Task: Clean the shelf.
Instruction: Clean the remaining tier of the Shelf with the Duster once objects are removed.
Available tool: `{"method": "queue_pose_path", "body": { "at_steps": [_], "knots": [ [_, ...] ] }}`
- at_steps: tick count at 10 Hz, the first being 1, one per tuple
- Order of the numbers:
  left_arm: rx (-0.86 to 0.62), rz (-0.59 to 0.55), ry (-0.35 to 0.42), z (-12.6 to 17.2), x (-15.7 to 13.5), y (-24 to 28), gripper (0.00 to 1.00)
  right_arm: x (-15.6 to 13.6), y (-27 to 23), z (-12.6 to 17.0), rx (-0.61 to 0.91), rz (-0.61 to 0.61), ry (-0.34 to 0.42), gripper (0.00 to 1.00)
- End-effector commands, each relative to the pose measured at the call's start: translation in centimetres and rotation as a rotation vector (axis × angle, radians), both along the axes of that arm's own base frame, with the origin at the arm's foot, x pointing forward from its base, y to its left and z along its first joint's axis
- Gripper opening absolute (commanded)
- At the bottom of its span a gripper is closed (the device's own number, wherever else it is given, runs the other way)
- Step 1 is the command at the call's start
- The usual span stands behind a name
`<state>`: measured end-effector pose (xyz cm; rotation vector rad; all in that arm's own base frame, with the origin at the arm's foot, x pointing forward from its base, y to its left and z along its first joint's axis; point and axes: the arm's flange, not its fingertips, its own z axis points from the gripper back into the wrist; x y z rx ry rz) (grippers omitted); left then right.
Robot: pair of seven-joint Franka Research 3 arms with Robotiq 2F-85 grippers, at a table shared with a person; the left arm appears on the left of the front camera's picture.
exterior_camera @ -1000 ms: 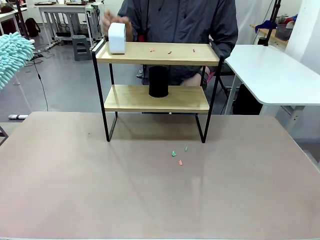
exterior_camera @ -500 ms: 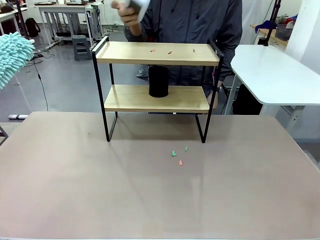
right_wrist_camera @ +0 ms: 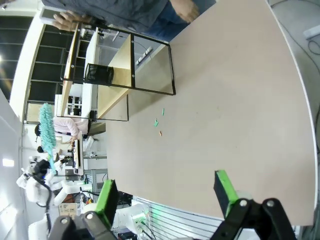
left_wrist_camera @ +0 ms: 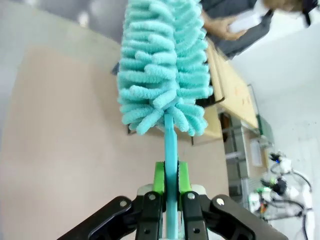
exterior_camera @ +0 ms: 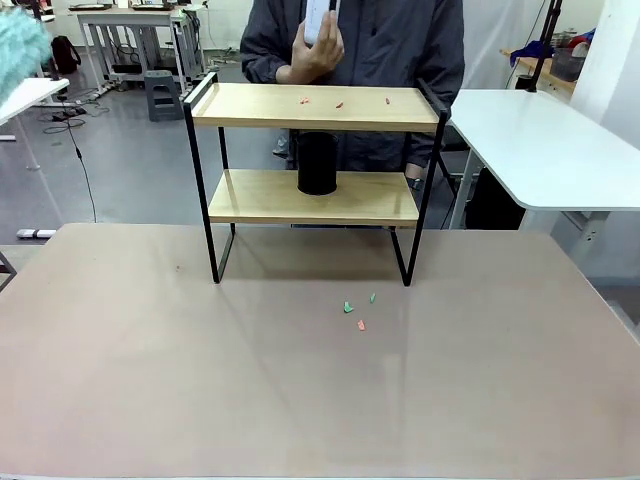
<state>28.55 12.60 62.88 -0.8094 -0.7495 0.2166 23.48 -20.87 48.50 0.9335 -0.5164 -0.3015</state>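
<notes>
The two-tier shelf of pale wooden boards in a thin black metal frame [exterior_camera: 260, 106] stood at the far edge of the tabletop [exterior_camera: 300, 400], a black cylinder [exterior_camera: 317, 163] on its lower board and coloured scraps [exterior_camera: 339, 103] on top. The left tool [left_wrist_camera: 171, 179] was clamped on the flat handle of a fluffy turquoise duster [left_wrist_camera: 162, 75]. The right tool [right_wrist_camera: 165, 189] had its green pads wide apart.
</notes>
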Motion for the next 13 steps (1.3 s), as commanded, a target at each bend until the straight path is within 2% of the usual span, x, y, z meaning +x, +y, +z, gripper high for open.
{"method": "queue_pose_path", "body": {
  "at_steps": [1, 2, 3, 4, 5, 6, 7, 9, 10, 13],
  "knots": [
    [0.048, 0.006, 0.06, 6.3, 3.8, -7.2, 0.12, 0.2, -0.1, 0.1, 0.006, 0.007, -0.033, 1.0],
    [0.063, -0.105, 0.047, 7.6, 4.8, -11.5, 0.12, 0.2, -0.1, 0.1, 0.006, 0.007, -0.033, 1.0],
    [0.072, -0.144, 0.137, 7.5, 5.6, -17.2, 0.12, 0.2, -0.1, 0.1, 0.006, 0.007, -0.033, 1.0],
    [0.109, -0.183, 0.175, 6.4, 5.3, -21.6, 0.12, 0.2, -0.1, 0.1, 0.006, 0.007, -0.033, 1.0],
    [0.14, -0.18, 0.217, 5.1, 5.3, -24.9, 0.12, 0.2, -0.1, 0.1, 0.006, 0.007, -0.033, 1.0],
    [0.164, -0.223, 0.298, 3.6, 5.4, -26.7, 0.12, 0.2, -0.1, 0.1, 0.006, 0.007, -0.033, 1.0],
    [0.1, -0.203, 0.174, 6.0, 4.9, -24.5, 0.12, 0.2, -0.1, 0.1, 0.006, 0.007, -0.033, 1.0],
    [0.1, -0.203, 0.174, 6.0, 4.9, -24.5, 0.12, 0.2, -0.1, 0.1, 0.006, 0.007, -0.033, 1.0],
    [0.125, -0.227, 0.228, 4.4, 5.4, -26.7, 0.12, 0.2, -0.1, 0.1, 0.006, 0.007, -0.033, 1.0],
    [0.21, -0.265, 0.226, 4.0, 6.5, -30.0, 0.12, 0.2, -0.1, 0.1, 0.006, 0.007, -0.033, 1.0]
  ]
}}
